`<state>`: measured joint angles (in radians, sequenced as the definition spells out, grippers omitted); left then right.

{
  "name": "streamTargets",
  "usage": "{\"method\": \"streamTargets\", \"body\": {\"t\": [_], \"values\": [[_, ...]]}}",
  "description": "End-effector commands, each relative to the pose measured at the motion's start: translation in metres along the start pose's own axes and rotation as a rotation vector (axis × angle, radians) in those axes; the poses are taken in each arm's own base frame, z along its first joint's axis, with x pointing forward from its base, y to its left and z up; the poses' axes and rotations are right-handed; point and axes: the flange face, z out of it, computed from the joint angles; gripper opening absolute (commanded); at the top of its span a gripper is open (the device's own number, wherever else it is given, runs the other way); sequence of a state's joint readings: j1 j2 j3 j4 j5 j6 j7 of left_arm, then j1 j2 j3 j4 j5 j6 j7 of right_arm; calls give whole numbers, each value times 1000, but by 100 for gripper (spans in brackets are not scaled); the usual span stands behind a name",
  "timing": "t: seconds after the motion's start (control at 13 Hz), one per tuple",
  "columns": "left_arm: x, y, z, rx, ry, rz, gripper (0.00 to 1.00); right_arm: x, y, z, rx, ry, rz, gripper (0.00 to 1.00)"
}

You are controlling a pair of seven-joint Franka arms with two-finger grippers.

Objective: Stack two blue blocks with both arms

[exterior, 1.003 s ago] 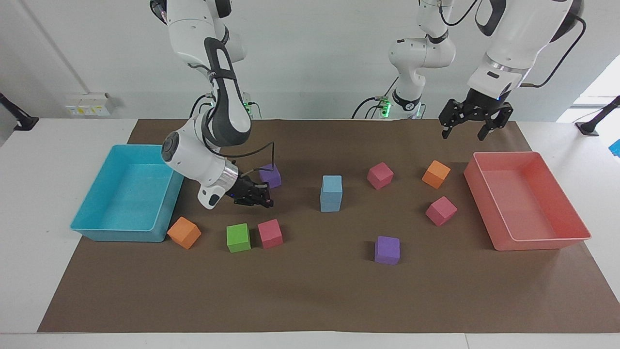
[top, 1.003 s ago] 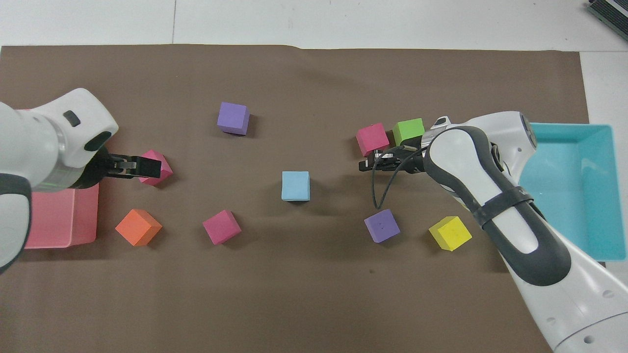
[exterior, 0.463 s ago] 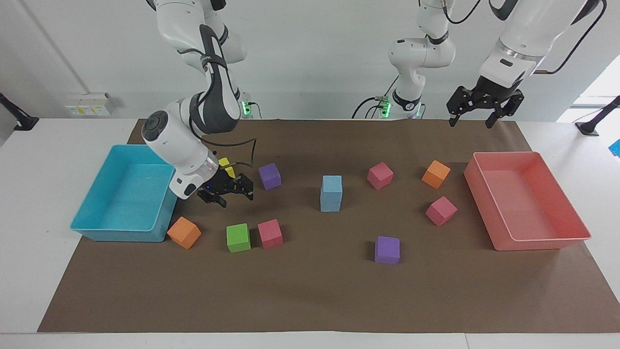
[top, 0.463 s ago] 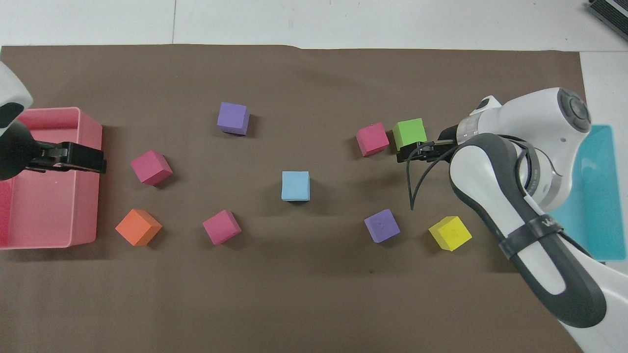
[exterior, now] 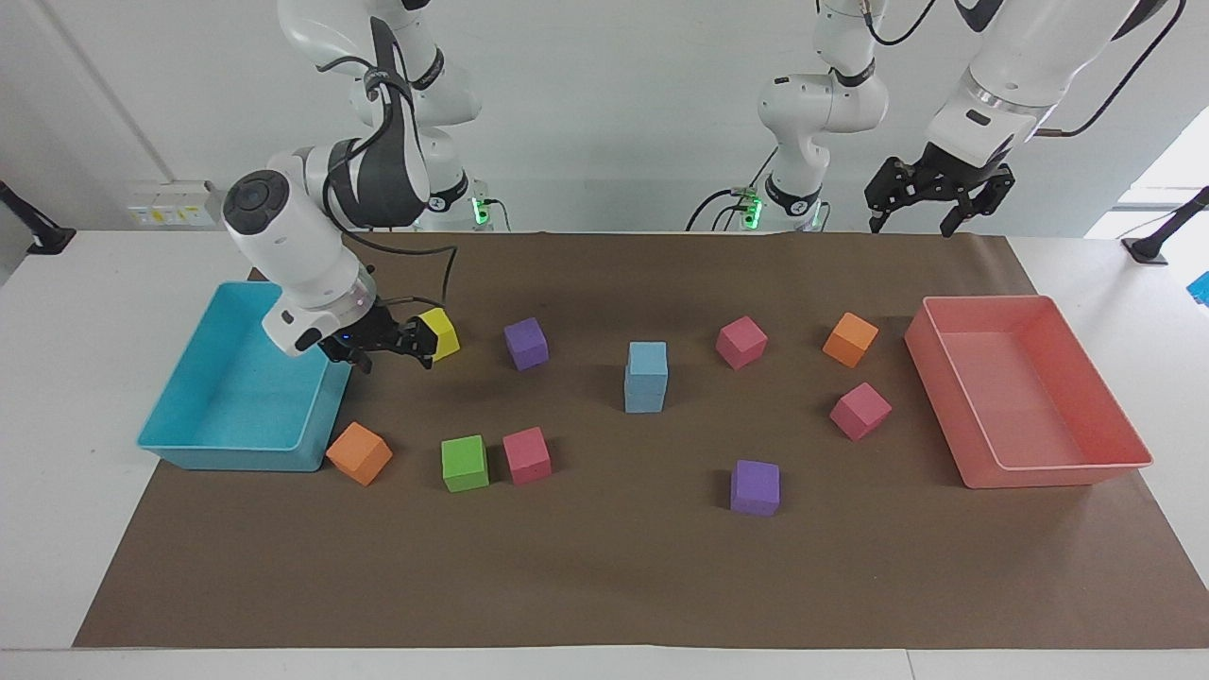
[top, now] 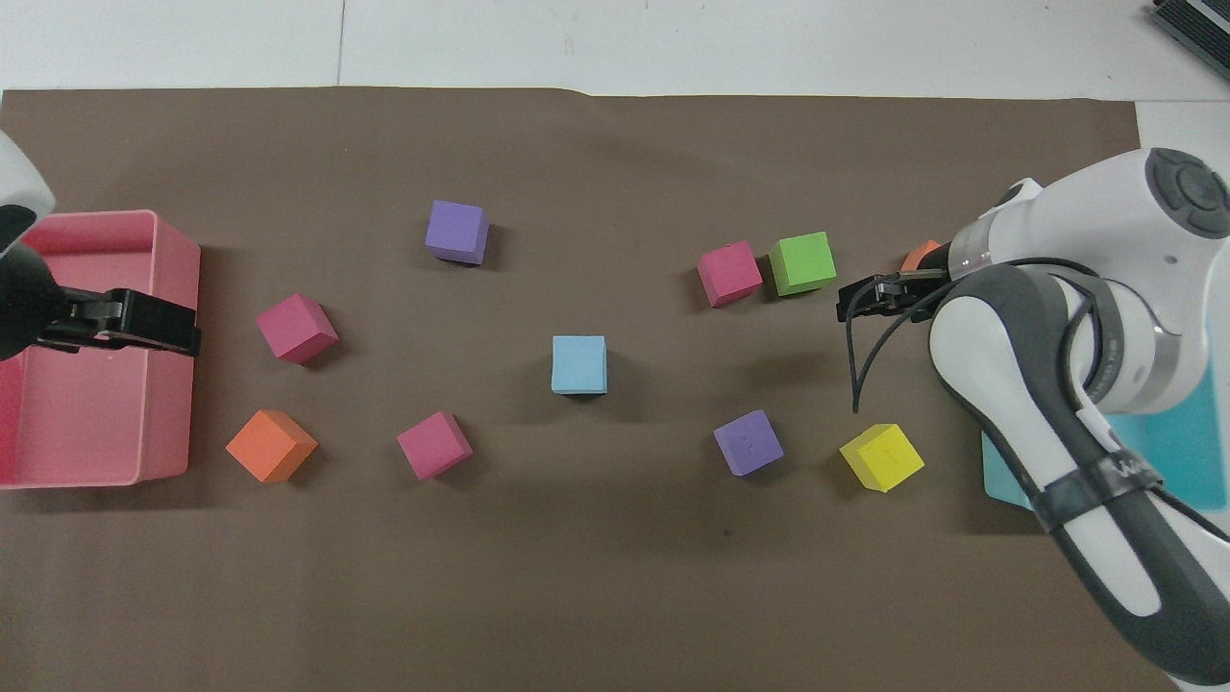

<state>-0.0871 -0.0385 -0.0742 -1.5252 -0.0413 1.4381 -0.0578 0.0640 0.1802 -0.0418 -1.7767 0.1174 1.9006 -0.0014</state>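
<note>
The left gripper is hanging spread and empty near the pink tray. The right gripper is hovering, spread and empty, well above the mat near the orange cube by the blue tray. The blue blocks are standing stacked at the middle of the brown mat, and a careless sweep could topple them.

One camera sits high across the bench, facing the robots, whose bases fill the top of its frame. The other hangs above the robots' end, looking steeply down, arms entering from the sides. Both stand well back and share the brown mat, turned half around between them.
</note>
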Motion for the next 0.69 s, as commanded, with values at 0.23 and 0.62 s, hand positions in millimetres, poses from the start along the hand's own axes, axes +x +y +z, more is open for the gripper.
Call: {"method": "streamTargets", "body": {"t": [0.23, 0.62], "values": [[-2, 3, -5, 8, -8, 19, 100, -24, 24, -77, -91, 106, 23, 100], [-2, 4, -5, 13, -5, 33, 100, -65, 26, -144, -123, 65, 22, 100]]}}
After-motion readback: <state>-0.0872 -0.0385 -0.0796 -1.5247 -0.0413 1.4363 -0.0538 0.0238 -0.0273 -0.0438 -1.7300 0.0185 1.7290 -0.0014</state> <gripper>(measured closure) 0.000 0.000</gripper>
